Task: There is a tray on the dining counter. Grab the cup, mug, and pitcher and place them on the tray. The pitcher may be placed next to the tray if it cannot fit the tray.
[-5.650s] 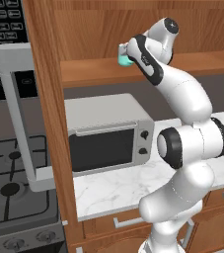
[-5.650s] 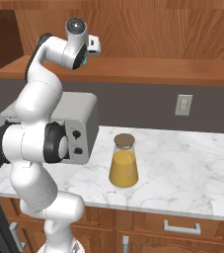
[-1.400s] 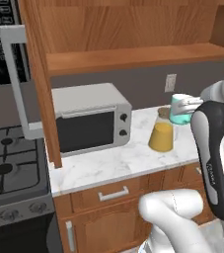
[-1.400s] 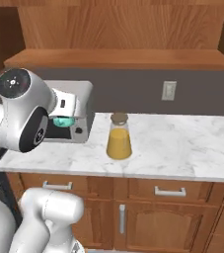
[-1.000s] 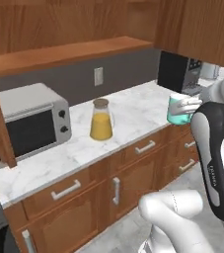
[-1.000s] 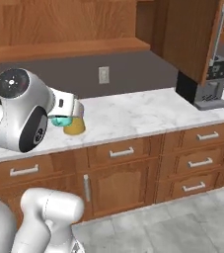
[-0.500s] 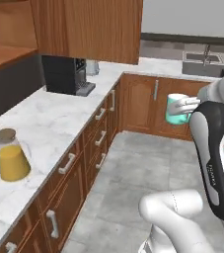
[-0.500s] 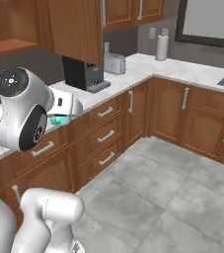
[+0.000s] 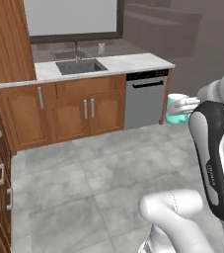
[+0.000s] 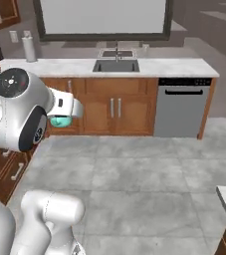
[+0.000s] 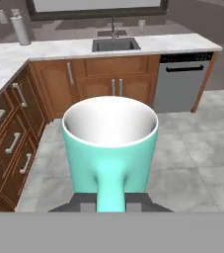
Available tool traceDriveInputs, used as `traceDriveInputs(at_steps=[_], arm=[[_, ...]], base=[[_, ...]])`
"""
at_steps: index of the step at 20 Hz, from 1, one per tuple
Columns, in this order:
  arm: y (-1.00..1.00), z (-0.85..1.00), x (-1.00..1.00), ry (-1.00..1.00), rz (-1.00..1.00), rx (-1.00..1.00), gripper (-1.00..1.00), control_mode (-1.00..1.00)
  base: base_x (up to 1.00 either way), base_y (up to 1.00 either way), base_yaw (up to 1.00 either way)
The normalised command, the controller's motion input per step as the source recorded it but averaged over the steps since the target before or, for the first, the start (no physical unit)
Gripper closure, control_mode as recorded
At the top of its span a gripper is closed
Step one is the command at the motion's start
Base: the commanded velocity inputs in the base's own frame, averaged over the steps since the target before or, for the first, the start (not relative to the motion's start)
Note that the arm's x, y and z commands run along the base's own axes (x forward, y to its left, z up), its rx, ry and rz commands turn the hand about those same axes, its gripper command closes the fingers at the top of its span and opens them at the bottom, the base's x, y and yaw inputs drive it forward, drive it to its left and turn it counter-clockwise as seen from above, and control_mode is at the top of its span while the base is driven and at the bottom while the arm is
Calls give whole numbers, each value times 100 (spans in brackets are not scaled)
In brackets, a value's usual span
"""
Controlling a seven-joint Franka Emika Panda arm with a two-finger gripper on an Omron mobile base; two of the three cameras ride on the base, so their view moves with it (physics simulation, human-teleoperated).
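Carrying the mug (image 11: 109,148) in the hand (image 11: 109,200), clenched on the handle, which points straight back at the hand camera. Mug sits upright, mouth up, pale inside looks empty. In the left base view the mug (image 9: 175,109) hangs out in front of the wrist, high over the tiled floor (image 9: 98,173), well apart from any surface; in the right base view the mug (image 10: 60,121) peeks out teal under the forearm.

Handling read: small rigid ceramic-type mug, light, no flex. Glazed look, so probably slippery. A handle grip is off-centre, so the body can swing or pivot about the fingers if the arm jerks. Fragile on a hard floor drop. Body grip across the rim would be more stable, but the handle hold looks secure enough for transport.

Sink (image 10: 116,65) and dishwasher (image 10: 180,107) lie ahead. Set-down needs a level base and gentle contact with the tray.
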Motion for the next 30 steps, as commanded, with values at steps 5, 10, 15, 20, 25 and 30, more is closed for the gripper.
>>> traceDriveInputs(at_steps=[5, 10, 15, 20, 25, 30], arm=[[0, 0, 0, 0, 0, 0, 100, 100], [0, 0, 0, 0, 0, 0, 100, 100], [0, 0, 0, 0, 0, 0, 100, 100], [0, 0, 0, 0, 0, 0, 100, 100], [0, 0, 0, 0, 0, 0, 100, 100], [0, 0, 0, 0, 0, 0, 100, 100]], base=[[27, 0, -68], [80, 0, -28], [100, 12, -20], [100, 42, -19], [100, 95, -26], [100, 62, -31]])
